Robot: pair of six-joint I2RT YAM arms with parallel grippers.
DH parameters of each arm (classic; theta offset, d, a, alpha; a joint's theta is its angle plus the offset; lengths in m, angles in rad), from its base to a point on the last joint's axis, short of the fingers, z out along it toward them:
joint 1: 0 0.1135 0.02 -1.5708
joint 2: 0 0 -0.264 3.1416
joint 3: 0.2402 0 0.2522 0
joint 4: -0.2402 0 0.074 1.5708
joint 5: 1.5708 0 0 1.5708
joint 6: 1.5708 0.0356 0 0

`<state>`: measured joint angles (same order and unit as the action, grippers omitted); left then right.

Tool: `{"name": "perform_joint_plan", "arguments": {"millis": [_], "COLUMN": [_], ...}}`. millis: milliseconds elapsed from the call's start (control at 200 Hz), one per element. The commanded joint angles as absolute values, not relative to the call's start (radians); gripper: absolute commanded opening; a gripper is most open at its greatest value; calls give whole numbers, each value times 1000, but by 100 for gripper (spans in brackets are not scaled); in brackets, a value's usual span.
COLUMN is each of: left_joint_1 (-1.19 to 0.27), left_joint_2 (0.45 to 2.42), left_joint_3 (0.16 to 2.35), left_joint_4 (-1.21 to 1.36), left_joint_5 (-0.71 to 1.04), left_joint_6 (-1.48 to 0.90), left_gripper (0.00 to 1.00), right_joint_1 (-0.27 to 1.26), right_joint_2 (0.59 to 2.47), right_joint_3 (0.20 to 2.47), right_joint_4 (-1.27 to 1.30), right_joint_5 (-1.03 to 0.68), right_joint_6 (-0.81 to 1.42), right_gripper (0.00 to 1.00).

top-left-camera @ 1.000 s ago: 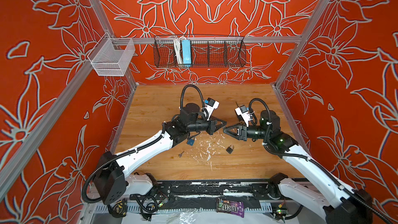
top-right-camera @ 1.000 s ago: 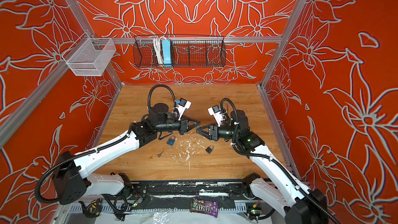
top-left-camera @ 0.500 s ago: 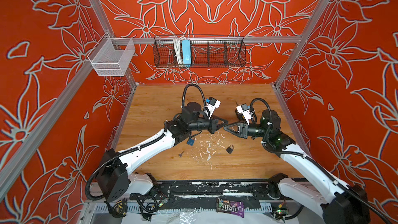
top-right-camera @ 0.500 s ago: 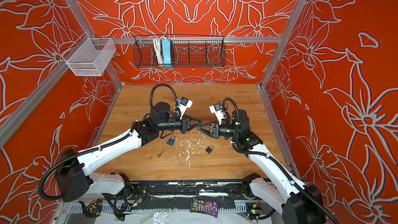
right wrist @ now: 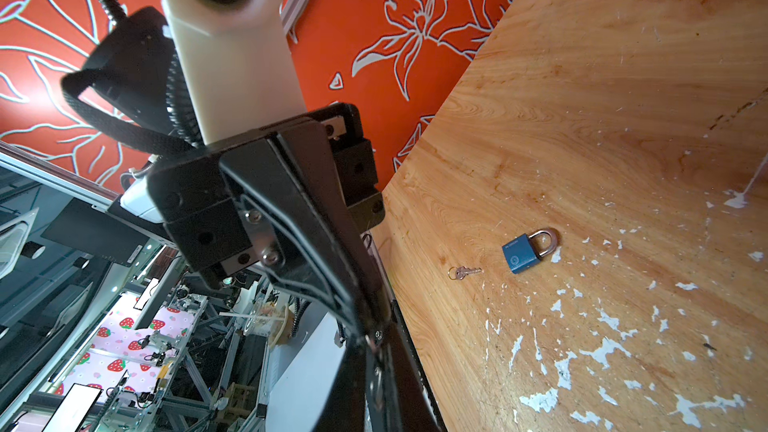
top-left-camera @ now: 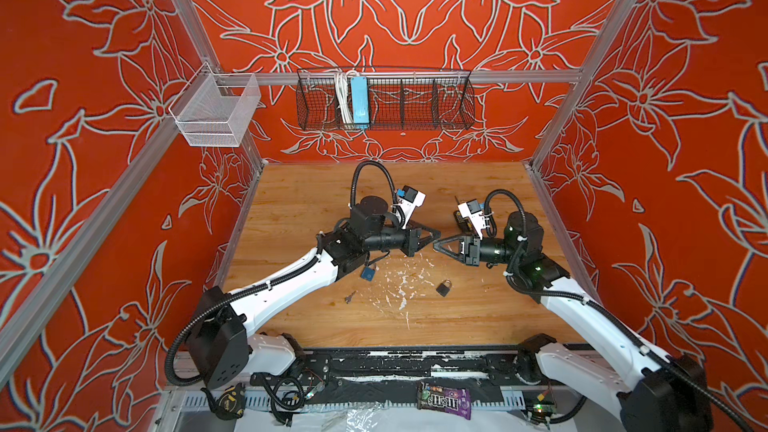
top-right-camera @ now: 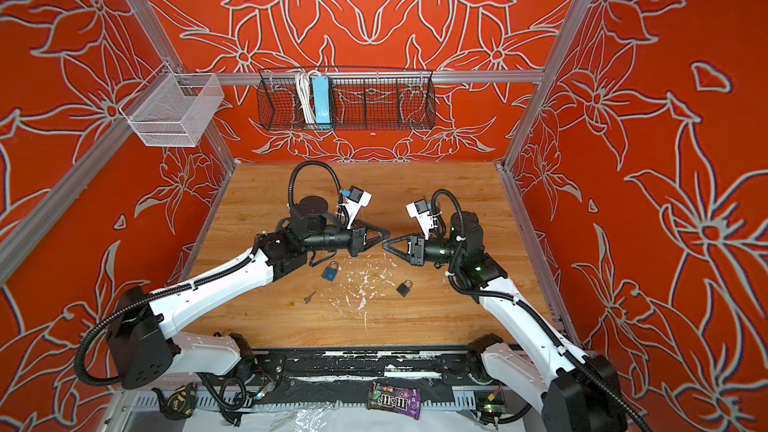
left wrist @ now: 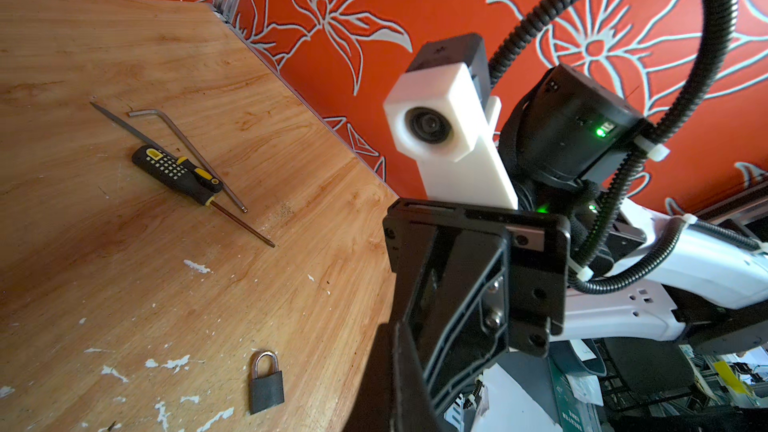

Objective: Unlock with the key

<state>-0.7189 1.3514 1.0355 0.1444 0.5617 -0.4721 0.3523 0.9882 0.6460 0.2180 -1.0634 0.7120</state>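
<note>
Both arms reach in high over the pale wooden bench (top-left-camera: 299,201), and their black claws meet nose to nose above its middle. The left claw (top-left-camera: 436,236) has its jaws pressed together into a point. The right claw (top-left-camera: 436,244) is likewise closed, its tip just touching or barely short of the other. From the top views and the wrist views I cannot tell whether anything is pinched between either pair of fingers. The small silver key (top-left-camera: 350,296) on its little ring lies flat on the bench, nearer the front edge and to the left of the claws, with neither claw on it. Near it, but not touching, lies the blue padlock with a steel shackle (top-left-camera: 368,273), flat on its side and partly under the left arm's wrist. In the right wrist view the key (right wrist: 464,272) and the blue padlock (right wrist: 524,252) lie apart, and the shackle looks seated in the body. A second padlock, dark grey (top-left-camera: 444,288), lies on the far side of a patch of white flecks, below the right claw; the left wrist view shows its shackle closed too (left wrist: 266,384). Further back, a black-and-yellow screwdriver (left wrist: 178,170) lies touching a bent steel hex key (left wrist: 187,147).
</note>
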Motion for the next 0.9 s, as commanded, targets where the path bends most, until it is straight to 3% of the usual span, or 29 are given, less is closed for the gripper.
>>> {"name": "perform_joint_plan", "arguments": {"millis": [0,355,460,610,731,891], "left_joint_1": [-715,-715,-715,-715,-715,-747], "left_joint_2": [1359,1364,1356,1333,1311,1286], "left_joint_3": [1063,1087,1097,1101,1081,1035], "left_joint_4": [175,149,125,54,5,-46], "left_joint_5": [576,577,561,472,404,311], "left_joint_6": [-470,-480,-478,-496,-516,-566], "left_gripper": [0,0,35,61,75,86], "right_joint_1": [345,335,322,277,229,154], "right_joint_2": [989,977,972,960,960,967], "right_joint_3": [630,630,627,626,614,610], "right_joint_4": [285,279,258,182,125,11], "right_joint_5": [-1091,-1074,-1073,-1055,-1053,-1053], "right_joint_6": [741,748,742,736,726,703], "right_gripper": [6,0,0,0,0,0]}}
